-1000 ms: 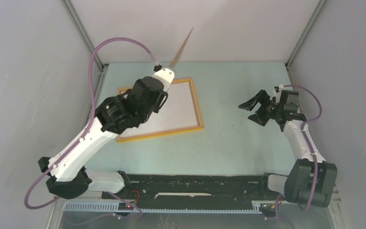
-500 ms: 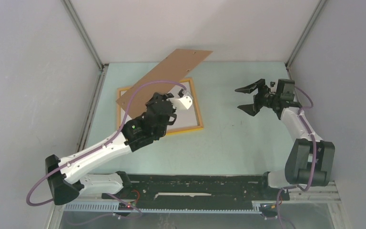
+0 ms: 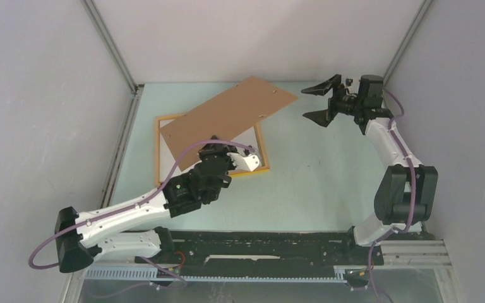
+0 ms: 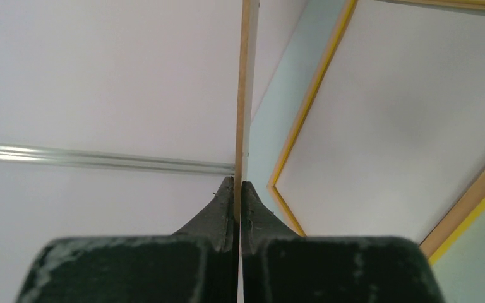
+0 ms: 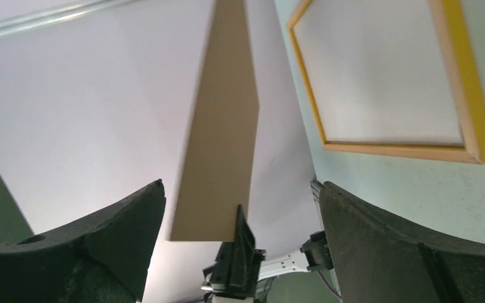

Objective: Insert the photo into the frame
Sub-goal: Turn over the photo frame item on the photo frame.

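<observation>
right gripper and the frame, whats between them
The brown backing board, pinched by the left gripper, hangs between the open right gripper and the frame, seen in the top view.

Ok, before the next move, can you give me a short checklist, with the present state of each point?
1. Left gripper shut on the board edge: ok.
2. Board held up in the air, tilted, off the frame: ok.
3. Right gripper open, facing the board's far corner, no grip on it: ok.
4. Frame lies flat on the table, nothing resting on it: ok.
5. Photo in the frame: cannot tell; only a plain white surface shows inside the rim.
</observation>
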